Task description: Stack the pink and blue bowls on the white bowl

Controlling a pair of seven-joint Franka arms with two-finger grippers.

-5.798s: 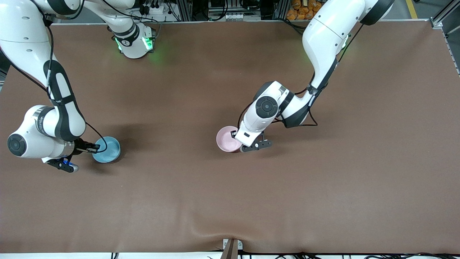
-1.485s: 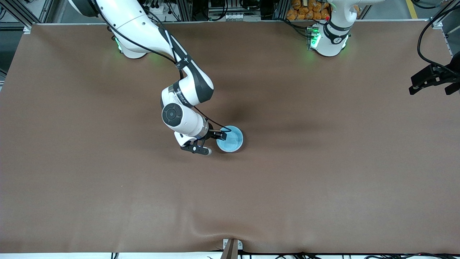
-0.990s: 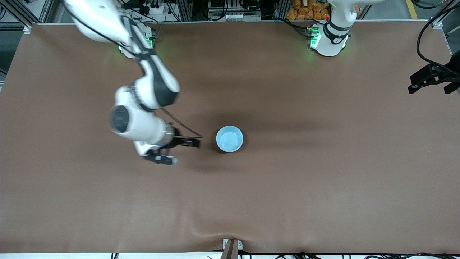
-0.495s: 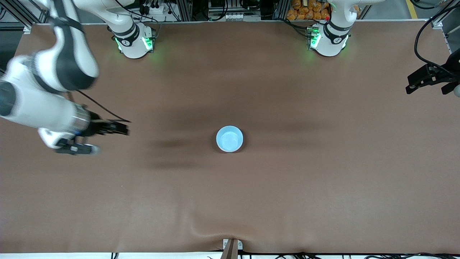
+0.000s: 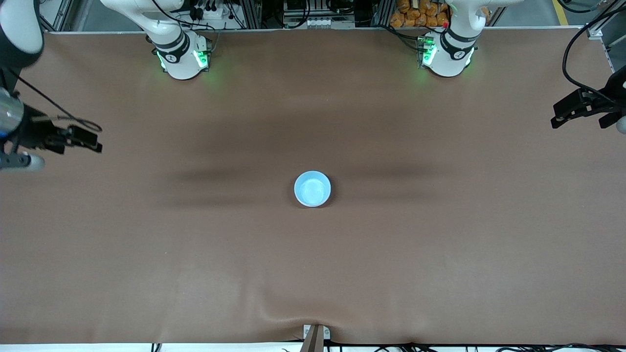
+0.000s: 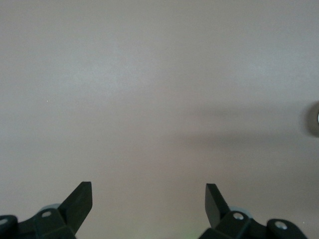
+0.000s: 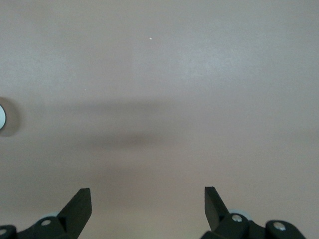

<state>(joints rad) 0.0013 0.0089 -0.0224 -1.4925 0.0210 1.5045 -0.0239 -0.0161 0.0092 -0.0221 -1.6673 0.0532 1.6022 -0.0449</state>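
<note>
**Blue bowl alone mid-counter**

I see the blue bowl [image 5: 312,188] on the brown counter [image 5: 391,254]. My right end effector [image 5: 54,149] hangs at nine o'clock, fingers apart, empty. My left end effector [image 5: 584,116] waits at three o'clock, also apart.

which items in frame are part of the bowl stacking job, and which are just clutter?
Job:
- blue bowl, mid-table, topmost; anything stacked under it is hidden
- left hand, open, empty, over its own table end
- right hand, open, empty, over the opposite end

Clutter:
- orange packets off the table edge by the left arm's base
</note>
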